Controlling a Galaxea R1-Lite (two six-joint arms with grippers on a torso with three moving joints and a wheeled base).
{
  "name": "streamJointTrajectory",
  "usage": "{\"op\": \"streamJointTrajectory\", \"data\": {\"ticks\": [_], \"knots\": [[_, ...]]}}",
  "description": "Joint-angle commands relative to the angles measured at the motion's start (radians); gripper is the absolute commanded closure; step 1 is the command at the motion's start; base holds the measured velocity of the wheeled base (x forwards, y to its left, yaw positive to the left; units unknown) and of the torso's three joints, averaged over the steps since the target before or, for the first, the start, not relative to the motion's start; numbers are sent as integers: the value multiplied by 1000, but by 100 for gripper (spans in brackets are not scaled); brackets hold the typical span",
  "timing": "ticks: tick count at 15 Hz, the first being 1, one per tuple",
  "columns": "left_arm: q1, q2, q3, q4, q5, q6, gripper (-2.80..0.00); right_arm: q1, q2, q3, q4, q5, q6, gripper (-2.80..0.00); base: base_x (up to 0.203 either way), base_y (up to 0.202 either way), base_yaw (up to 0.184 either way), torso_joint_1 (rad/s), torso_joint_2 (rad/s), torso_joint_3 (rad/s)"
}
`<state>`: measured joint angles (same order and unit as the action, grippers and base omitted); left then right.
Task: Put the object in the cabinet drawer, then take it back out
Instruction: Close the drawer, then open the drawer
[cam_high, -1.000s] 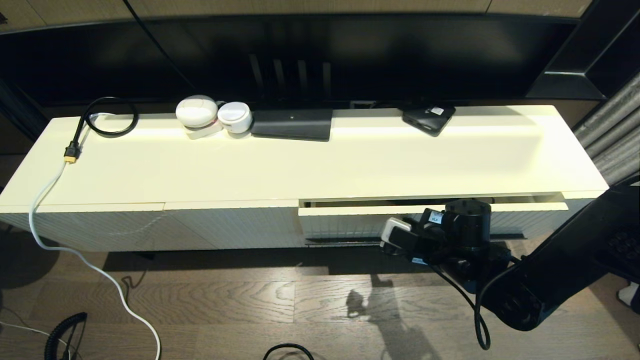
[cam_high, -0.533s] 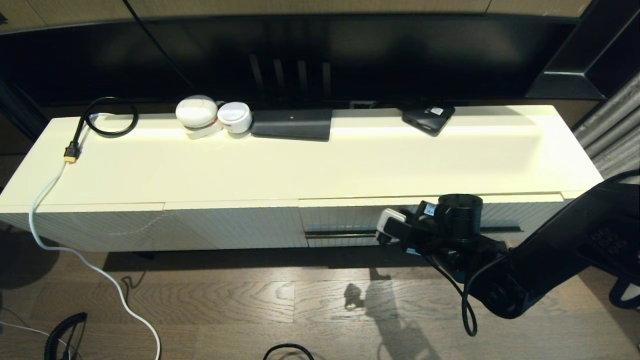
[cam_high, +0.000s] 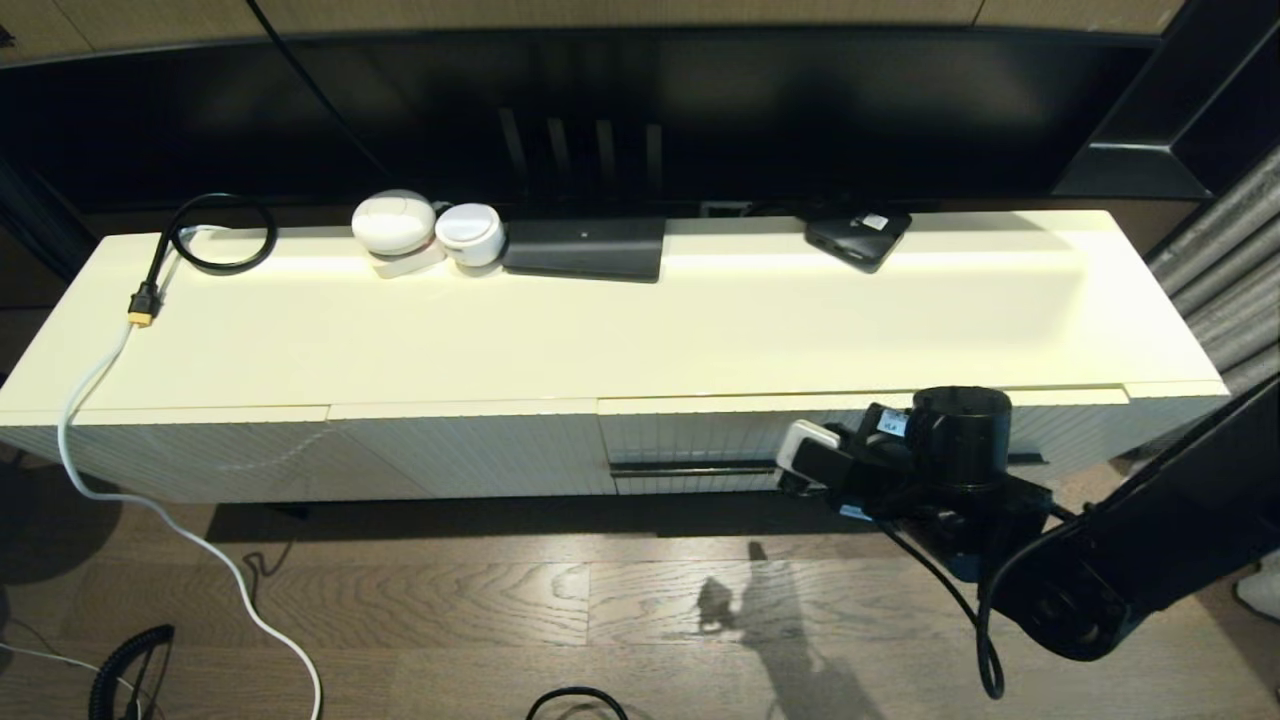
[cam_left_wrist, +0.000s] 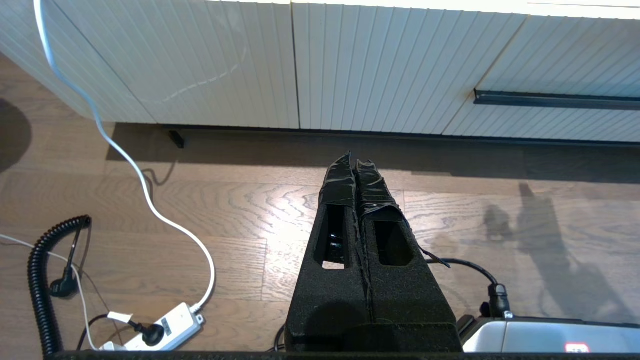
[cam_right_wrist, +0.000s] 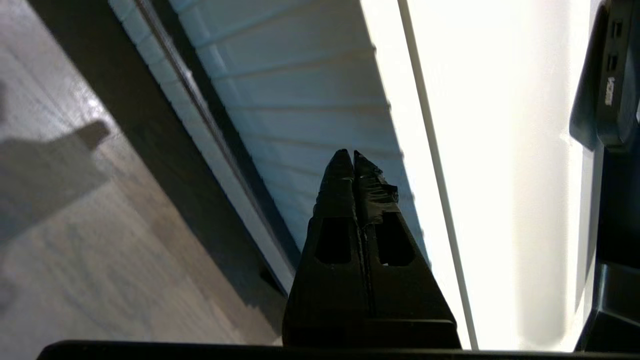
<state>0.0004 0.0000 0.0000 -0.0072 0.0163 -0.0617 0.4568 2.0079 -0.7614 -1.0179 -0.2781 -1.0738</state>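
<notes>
Head view: cabinet drawer (cam_high: 700, 440), right half of the cabinet front, pushed flush, contents hidden; right gripper (cam_right_wrist: 353, 162), fingers pressed together, empty, before its ribbed face; left gripper (cam_left_wrist: 354, 165) likewise closed, above the floor (cam_left_wrist: 200, 200).

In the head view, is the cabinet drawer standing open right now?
No: the cabinet drawer sits flush with the ribbed panels beside it, no gap under the cabinet top, and the right gripper is shut in front of it.

Wood plank floor (cam_high: 480, 600), dark wall unit (cam_high: 600, 110) (glossy), grey curtain (cam_high: 1225, 260)
</notes>
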Motion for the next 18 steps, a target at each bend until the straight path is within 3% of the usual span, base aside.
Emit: {"op": "streamJointTrajectory", "data": {"ticks": [1, 5, 12, 14, 16, 18], "knots": [[0, 0, 0, 0, 1, -1, 0, 0, -147, 70, 41, -3, 0, 0, 0, 0, 0, 0, 0, 0], [1, 0, 0, 0, 1, -1, 0, -8, -416, 159, 247, -8, 39, 0, 0, 0, 0, 0, 0, 0], [1, 0, 0, 0, 1, -1, 0, -38, -918, 187, 946, -28, 262, 0, 0, 0, 0, 0, 0, 0], [0, 0, 0, 0, 1, -1, 0, -38, -1046, 188, 1150, -16, 290, 0, 0, 0, 0, 0, 0, 0], [0, 0, 0, -1, 1, -1, 0, -37, -1147, 182, 1384, 57, 280, 0, 0, 0, 0, 0, 0, 0], [0, 0, 0, 0, 1, -1, 0, -31, -1185, 191, 1496, 176, 229, 0, 0, 0, 0, 0, 0, 0]]}}
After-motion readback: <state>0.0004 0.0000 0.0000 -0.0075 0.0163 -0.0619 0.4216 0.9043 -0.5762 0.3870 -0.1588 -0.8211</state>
